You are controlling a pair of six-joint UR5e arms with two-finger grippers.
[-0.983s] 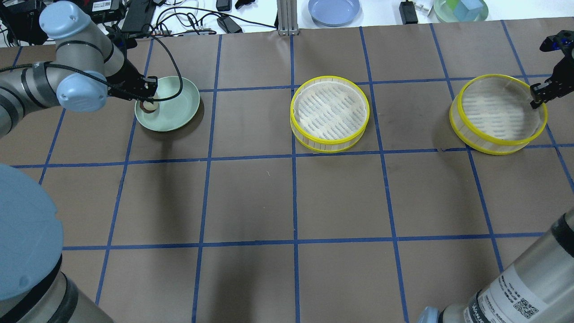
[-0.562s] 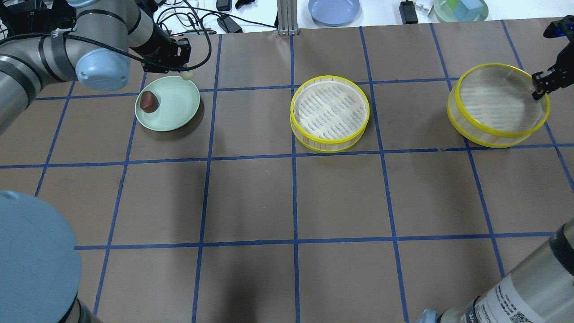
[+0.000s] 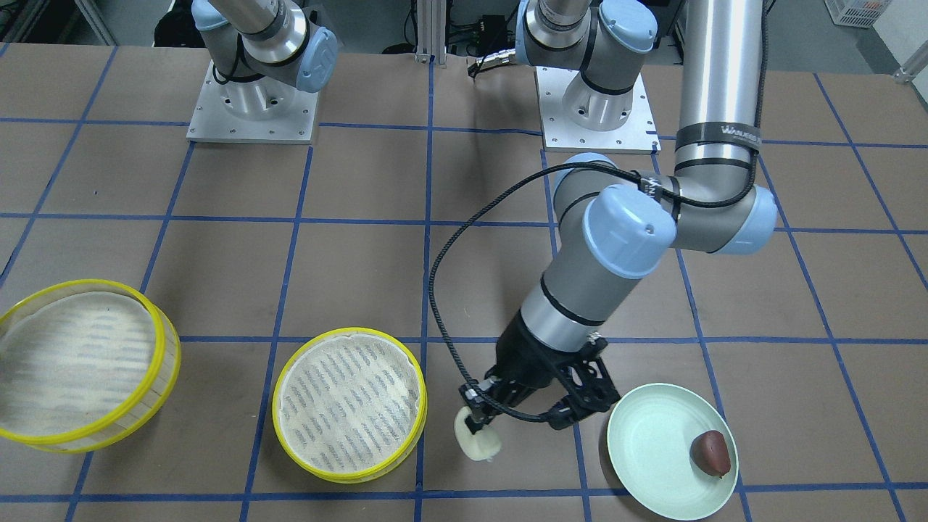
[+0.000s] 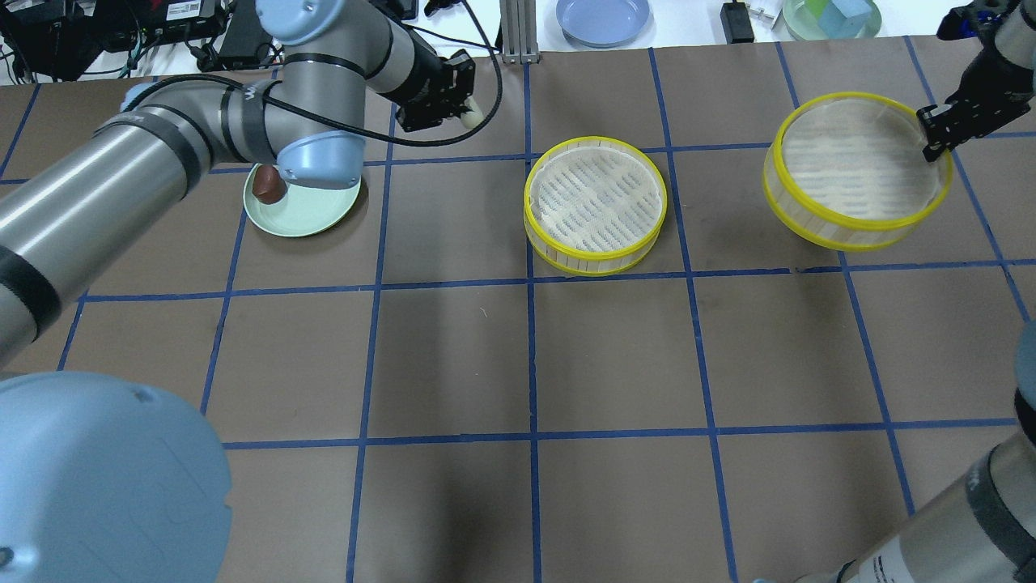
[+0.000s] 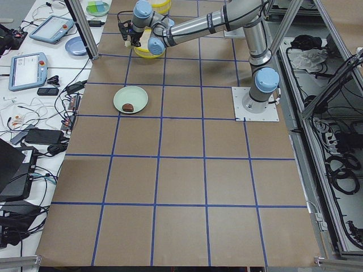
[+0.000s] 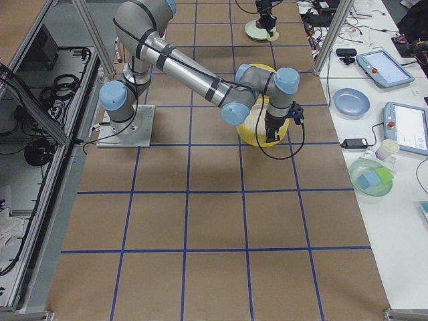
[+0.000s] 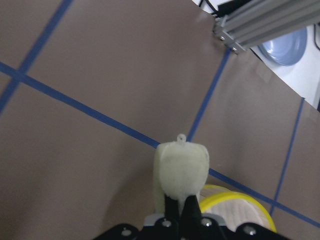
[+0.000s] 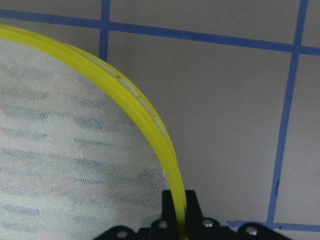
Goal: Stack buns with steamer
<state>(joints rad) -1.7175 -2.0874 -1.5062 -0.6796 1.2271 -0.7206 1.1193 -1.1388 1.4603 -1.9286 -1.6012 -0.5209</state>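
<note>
My left gripper (image 4: 463, 104) is shut on the pale cream bun (image 4: 474, 113) and holds it above the table, between the green plate (image 4: 312, 214) and the middle yellow-rimmed steamer (image 4: 595, 202). The bun also shows in the front view (image 3: 477, 436) and in the left wrist view (image 7: 182, 167). The dark reddish-brown bun (image 4: 267, 185) lies on the plate. My right gripper (image 4: 931, 139) is shut on the rim of the second steamer (image 4: 858, 170) and holds it tilted off the table, right of the middle steamer. Its rim (image 8: 150, 125) shows in the right wrist view.
A blue plate (image 4: 603, 18), a green bowl with blocks (image 4: 832, 16), cables and an aluminium post (image 4: 518, 32) lie beyond the table's far edge. The left arm's wrist (image 4: 320, 158) hangs over the green plate.
My left gripper lifted the cream bun off the plate and carried it right, toward the middle steamer. My right gripper raised the second steamer and moved it left.
</note>
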